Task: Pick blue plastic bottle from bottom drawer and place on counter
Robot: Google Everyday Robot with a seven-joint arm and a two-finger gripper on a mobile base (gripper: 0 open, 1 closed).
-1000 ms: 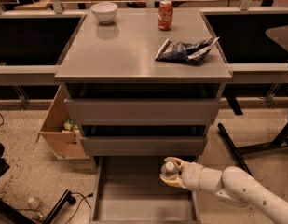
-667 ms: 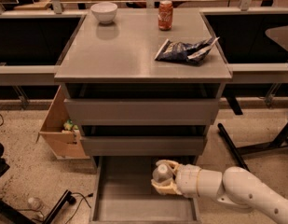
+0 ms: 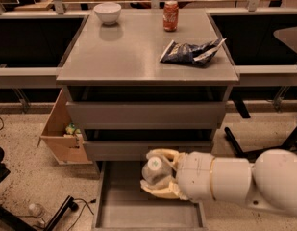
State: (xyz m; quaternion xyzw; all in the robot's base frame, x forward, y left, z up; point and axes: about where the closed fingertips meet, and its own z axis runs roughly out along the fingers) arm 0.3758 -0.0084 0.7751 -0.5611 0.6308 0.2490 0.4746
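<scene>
The bottom drawer (image 3: 124, 211) is pulled open below the two upper drawers. My gripper (image 3: 156, 173) is over the drawer's back middle part, its cream fingers (image 3: 162, 154) closed around the blue plastic bottle (image 3: 154, 170). I see the bottle from above, with its white cap facing the camera, held above the drawer floor. The counter (image 3: 124, 52) is the grey cabinet top above.
On the counter stand a white bowl (image 3: 107, 12) at the back left, a red soda can (image 3: 170, 16) at the back and a dark crumpled chip bag (image 3: 192, 53) on the right. A cardboard box (image 3: 61, 131) stands left of the cabinet. Cables lie on the floor at the lower left.
My gripper has moved left and well up over the drawer with the bottle in it, and the arm now fills more of the lower right.
</scene>
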